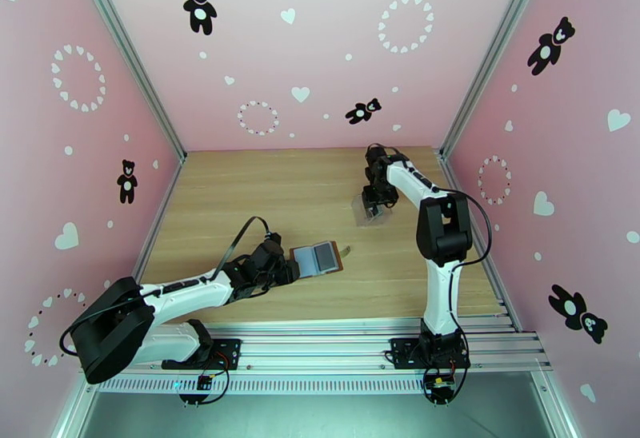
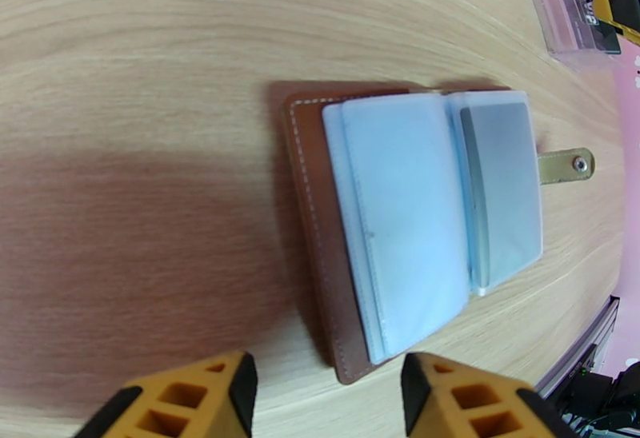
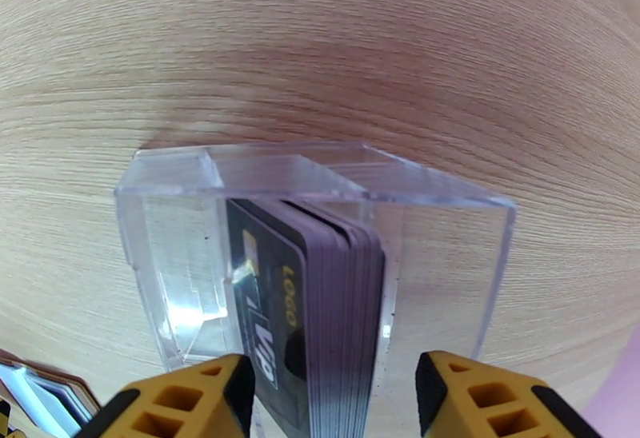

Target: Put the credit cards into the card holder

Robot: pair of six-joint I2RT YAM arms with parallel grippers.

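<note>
Fingers (image 3: 188, 404) of the right gripper (image 3: 332, 372) stand apart and hold nothing, one on each side of the credit cards (image 3: 320, 296), which stand on edge as a stack inside a clear case (image 3: 448, 272). In the right wrist view the stack sits at lower centre, slightly nearer the left-hand finger, with its faces turned toward the fingers and its long axis running away up the frame. A closing stroke would therefore seem to pinch across the thickness of the stack. The case walls stand close on either side, so freeing a single card looks the delicate part. The left gripper (image 2: 328, 372) is likewise open and empty, its fingers flanking the near brown edge of the card holder (image 2: 308, 216). This lies spread flat on the counter (image 2: 120, 72), pale pockets (image 2: 400, 216) upward and snap tab (image 2: 568, 166) pointing to the right of the frame; contact with the cover cannot be judged. In the top view the card holder lies at lower centre and the case up and to its right, well apart, with bare counter between. The right arm is nearer the cards, the left nearer the holder.
</note>
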